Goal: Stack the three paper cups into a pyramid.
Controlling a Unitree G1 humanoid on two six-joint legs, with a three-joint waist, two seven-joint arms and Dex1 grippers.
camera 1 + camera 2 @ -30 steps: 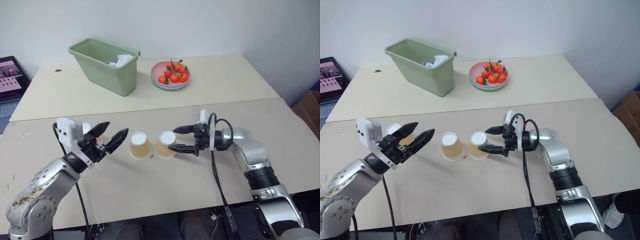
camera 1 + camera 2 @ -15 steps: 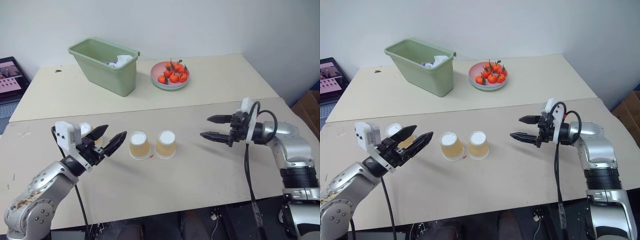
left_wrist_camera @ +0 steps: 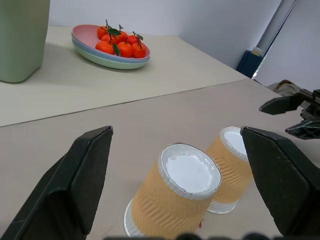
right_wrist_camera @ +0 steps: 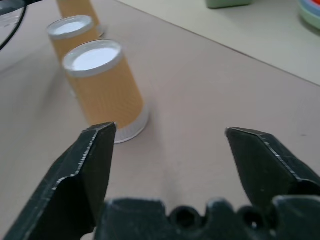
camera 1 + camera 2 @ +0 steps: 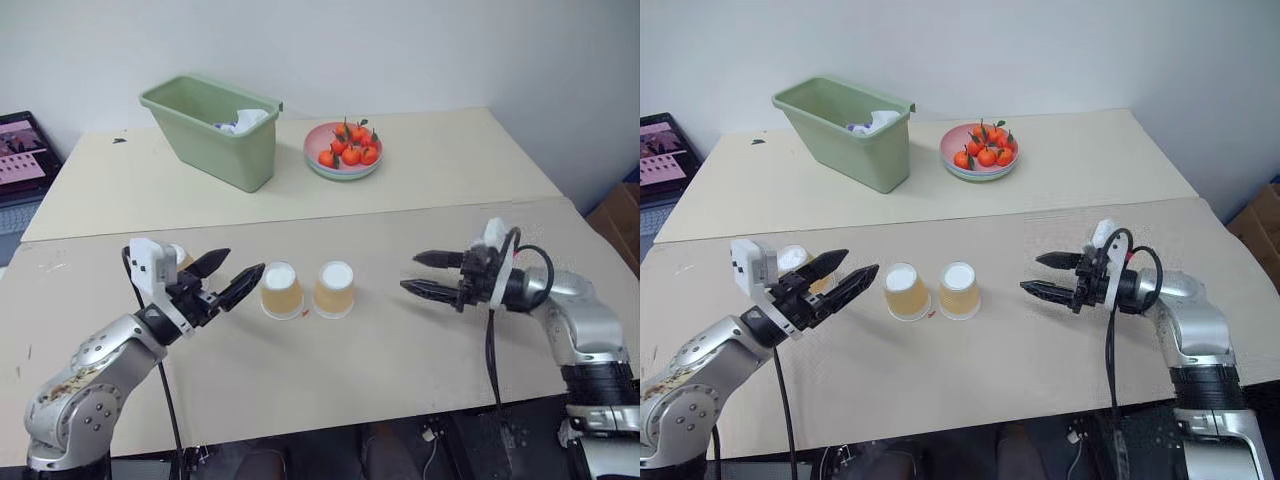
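While both jaws stand spread and empty, paper cups look light, crushable; pinch gently across the ribbed sides.

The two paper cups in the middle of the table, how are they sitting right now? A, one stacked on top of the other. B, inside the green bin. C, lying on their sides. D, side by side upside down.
D: the two paper cups stand next to each other on the table, white bases up, nothing on top.
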